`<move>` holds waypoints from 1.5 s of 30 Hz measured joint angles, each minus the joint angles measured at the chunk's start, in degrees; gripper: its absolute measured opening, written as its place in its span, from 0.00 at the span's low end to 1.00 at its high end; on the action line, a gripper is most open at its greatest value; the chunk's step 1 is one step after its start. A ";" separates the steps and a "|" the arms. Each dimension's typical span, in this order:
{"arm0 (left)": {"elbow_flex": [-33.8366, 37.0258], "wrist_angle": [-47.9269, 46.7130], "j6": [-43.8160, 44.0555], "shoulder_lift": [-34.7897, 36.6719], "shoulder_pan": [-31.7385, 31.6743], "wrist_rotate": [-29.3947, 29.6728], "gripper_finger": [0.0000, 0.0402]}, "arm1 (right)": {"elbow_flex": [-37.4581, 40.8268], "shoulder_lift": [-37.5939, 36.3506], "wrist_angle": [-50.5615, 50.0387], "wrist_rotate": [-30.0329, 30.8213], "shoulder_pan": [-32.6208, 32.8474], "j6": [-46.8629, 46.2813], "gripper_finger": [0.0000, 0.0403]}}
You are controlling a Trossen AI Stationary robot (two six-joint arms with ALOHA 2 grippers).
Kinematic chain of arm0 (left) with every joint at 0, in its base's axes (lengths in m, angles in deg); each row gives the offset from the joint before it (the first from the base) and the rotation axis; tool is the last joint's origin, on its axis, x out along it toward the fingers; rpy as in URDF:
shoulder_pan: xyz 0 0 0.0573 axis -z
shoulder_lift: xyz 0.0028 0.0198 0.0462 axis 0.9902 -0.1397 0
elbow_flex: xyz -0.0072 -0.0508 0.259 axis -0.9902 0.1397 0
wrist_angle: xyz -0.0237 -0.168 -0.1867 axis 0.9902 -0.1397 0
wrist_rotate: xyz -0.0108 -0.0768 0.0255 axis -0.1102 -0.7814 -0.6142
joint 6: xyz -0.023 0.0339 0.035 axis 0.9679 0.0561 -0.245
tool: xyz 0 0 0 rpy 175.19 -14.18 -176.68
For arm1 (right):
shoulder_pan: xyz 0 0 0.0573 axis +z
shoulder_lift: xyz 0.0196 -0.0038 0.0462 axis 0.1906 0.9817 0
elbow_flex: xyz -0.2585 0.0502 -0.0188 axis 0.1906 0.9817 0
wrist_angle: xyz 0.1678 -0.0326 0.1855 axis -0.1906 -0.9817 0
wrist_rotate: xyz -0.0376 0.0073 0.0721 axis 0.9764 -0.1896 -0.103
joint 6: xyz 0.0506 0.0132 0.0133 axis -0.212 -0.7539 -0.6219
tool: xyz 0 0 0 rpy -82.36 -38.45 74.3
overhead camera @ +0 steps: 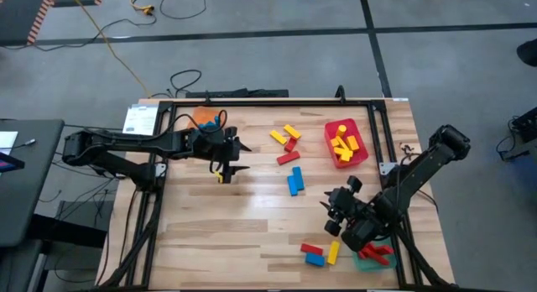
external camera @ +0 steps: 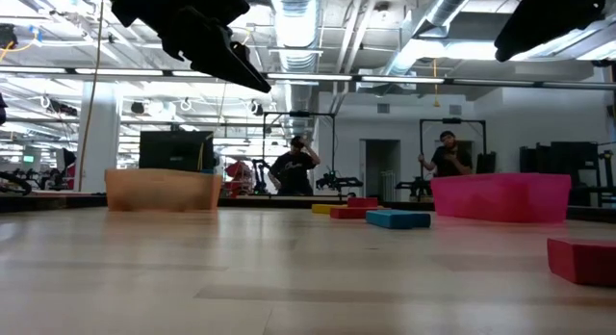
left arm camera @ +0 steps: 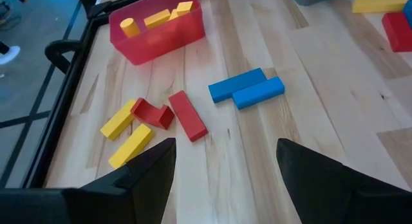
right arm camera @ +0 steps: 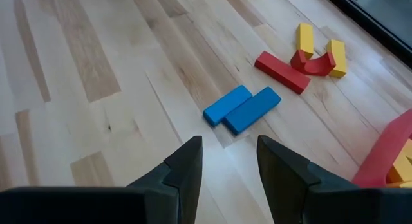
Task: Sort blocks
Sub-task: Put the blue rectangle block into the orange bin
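Pale wood planks make up the tabletop (overhead camera: 252, 233), framed by a black rail, with grey floor around it. The left arm reaches horizontally in from the left edge, its left gripper (overhead camera: 228, 164) held above the boards left of centre, fingers (left arm camera: 145, 169) spread wide and holding nothing. The right arm folds in from the right edge and bends down toward the near right corner; the right gripper (overhead camera: 337, 215) hangs over bare wood with its fingers (right arm camera: 187, 163) partly apart and nothing between them. Two blue blocks (overhead camera: 294, 180) lie side by side near the centre, between both grippers. Red and yellow blocks (overhead camera: 287, 143) are scattered toward the far edge, beside a red tray (overhead camera: 346, 143) holding yellow ones. A few more blocks (overhead camera: 320, 253) lie near the near edge.
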 joint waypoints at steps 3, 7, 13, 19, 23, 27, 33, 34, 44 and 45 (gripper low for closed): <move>0.01 0.00 0.21 0.00 0.00 -0.12 0.66 | 0.00 0.00 0.06 0.14 -0.53 0.24 0.41; 0.02 0.06 0.53 0.00 0.00 -1.64 0.66 | 0.16 0.00 0.73 0.53 -2.07 0.88 0.41; 0.02 1.06 1.01 -0.26 0.00 -4.75 0.66 | 3.12 0.04 8.82 0.45 -5.96 6.84 0.41; 0.04 1.38 0.20 -0.42 0.02 -6.53 0.66 | 4.49 0.00 13.33 0.09 -8.25 11.21 0.41; 0.04 1.46 0.19 -0.42 0.03 -6.61 0.66 | 4.50 0.02 14.91 -0.27 -9.52 11.30 0.41; 1.50 2.76 0.20 -0.42 0.17 -6.92 0.66 | 4.50 0.02 17.15 -0.67 -10.57 11.85 0.41; 6.56 8.67 1.56 -0.42 0.17 -8.16 0.66 | 5.38 0.02 20.45 -2.87 -12.38 11.86 0.41; 7.18 9.18 1.80 -0.44 0.17 -8.16 0.66 | 5.71 0.02 20.90 -2.88 -12.58 11.87 0.41; 9.16 16.09 3.15 -0.44 0.22 -11.64 0.66 | 8.19 0.02 24.70 -3.23 -16.93 11.83 0.41; 9.16 16.71 3.03 -0.44 0.22 -12.20 0.66 | 8.44 0.02 25.40 -3.25 -17.26 11.85 0.41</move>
